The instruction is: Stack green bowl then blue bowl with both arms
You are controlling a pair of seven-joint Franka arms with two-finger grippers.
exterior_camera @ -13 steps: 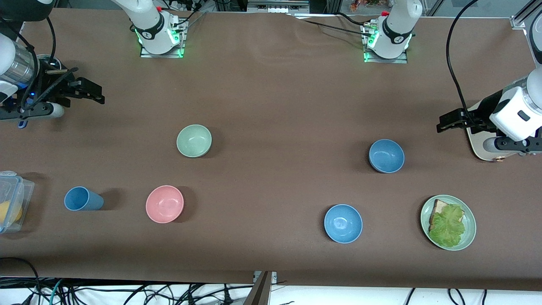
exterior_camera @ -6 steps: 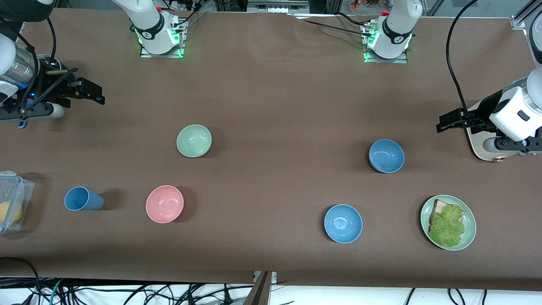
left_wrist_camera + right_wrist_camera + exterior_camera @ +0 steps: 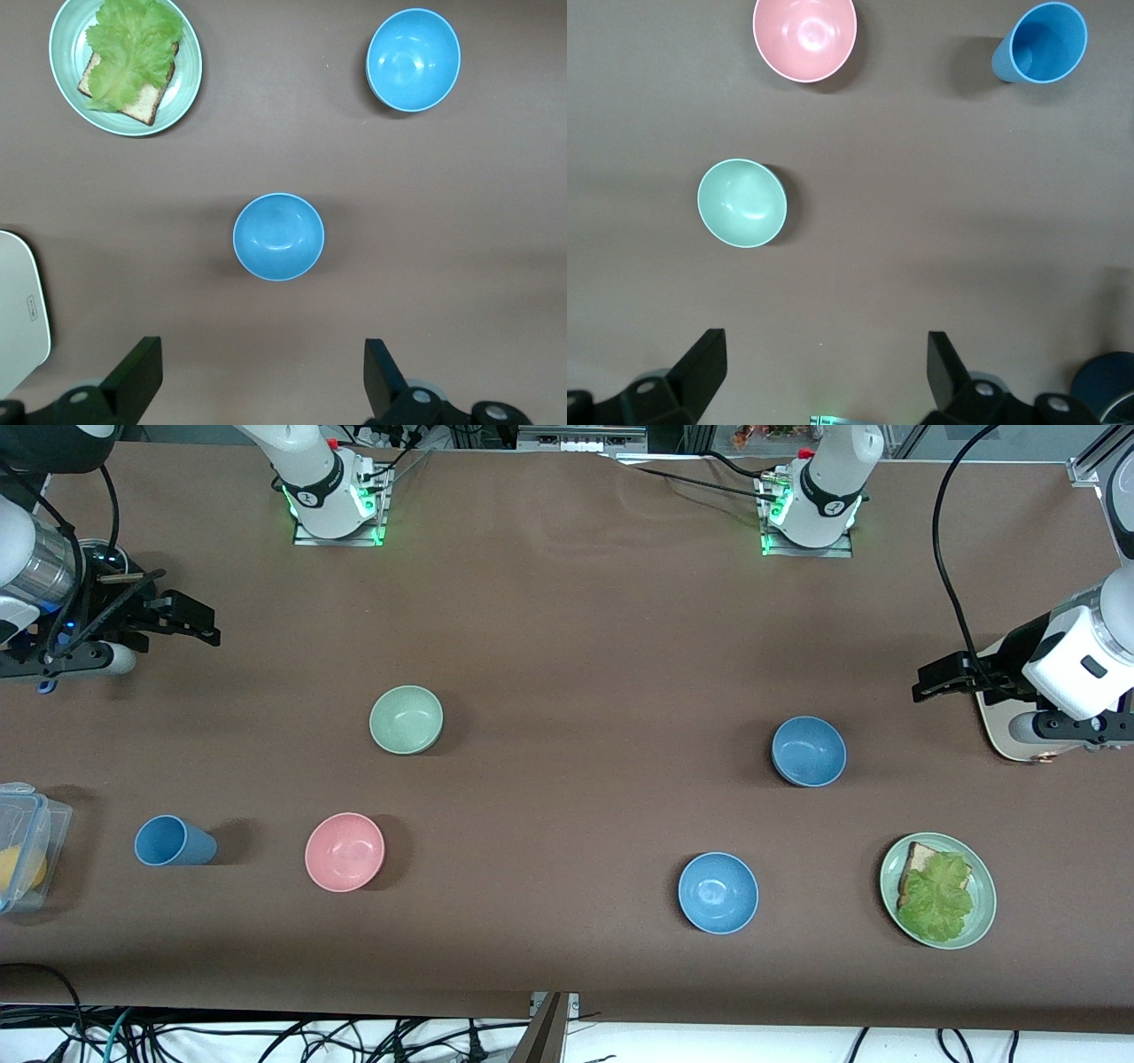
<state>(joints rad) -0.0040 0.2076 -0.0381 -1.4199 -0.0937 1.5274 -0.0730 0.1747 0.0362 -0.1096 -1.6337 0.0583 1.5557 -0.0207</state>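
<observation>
Here the left gripper [image 3: 926,689] hangs spread wide and empty over the table's [image 3: 567,620] edge at the left arm's end, and the right gripper [image 3: 199,627] is likewise released over the edge at the right arm's end. Both arms wait. The blue bowl [image 3: 808,751] sits toward the left arm's end, the green bowl [image 3: 406,719] toward the right arm's end, well apart, neither stacked.

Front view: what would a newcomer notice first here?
Four small bowls dot the brown table: the green bowl and a pink bowl toward the right arm's end, the blue bowl and a brighter blue bowl toward the left arm's. Both the left gripper and right gripper wait open at the table's ends.
</observation>
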